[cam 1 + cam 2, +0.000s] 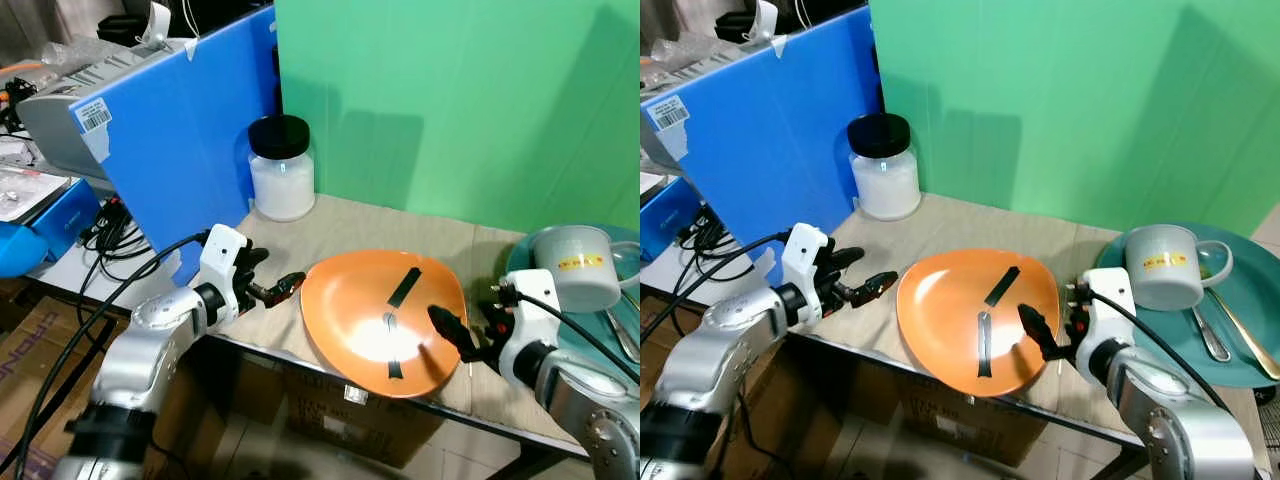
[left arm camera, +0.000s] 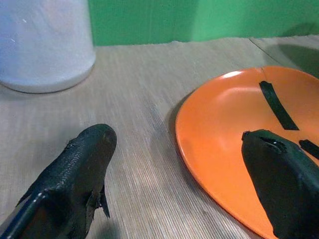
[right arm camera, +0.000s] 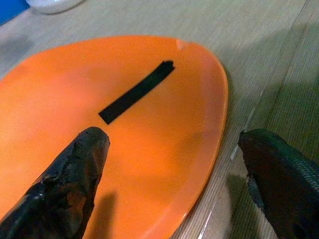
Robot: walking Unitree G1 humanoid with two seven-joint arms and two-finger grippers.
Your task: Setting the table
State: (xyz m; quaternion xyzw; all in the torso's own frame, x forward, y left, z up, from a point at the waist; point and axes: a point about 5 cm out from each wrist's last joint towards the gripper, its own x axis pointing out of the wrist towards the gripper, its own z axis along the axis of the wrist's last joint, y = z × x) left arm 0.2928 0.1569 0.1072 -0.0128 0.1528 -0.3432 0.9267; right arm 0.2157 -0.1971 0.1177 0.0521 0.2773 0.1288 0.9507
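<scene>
An orange plate (image 1: 372, 305) with black tape strips lies at the front edge of the wooden table (image 1: 380, 225). My left gripper (image 1: 275, 270) is open just left of the plate's rim, low over the tabletop, holding nothing. My right gripper (image 1: 468, 325) is open at the plate's right rim, straddling it. One finger (image 3: 75, 174) is over the orange plate (image 3: 149, 144) and the other is outside over the table. Further right, a grey mug (image 1: 1162, 266) stands on a teal plate (image 1: 1170, 345), with a spoon (image 1: 1210, 335) and a gold utensil (image 1: 1250, 338).
A white jar with a black lid (image 1: 281, 168) stands at the table's back left against a green backdrop (image 1: 460, 100). A blue board (image 1: 190, 130) leans at the left, with cables and clutter beyond. A cardboard box (image 1: 350, 420) sits under the table.
</scene>
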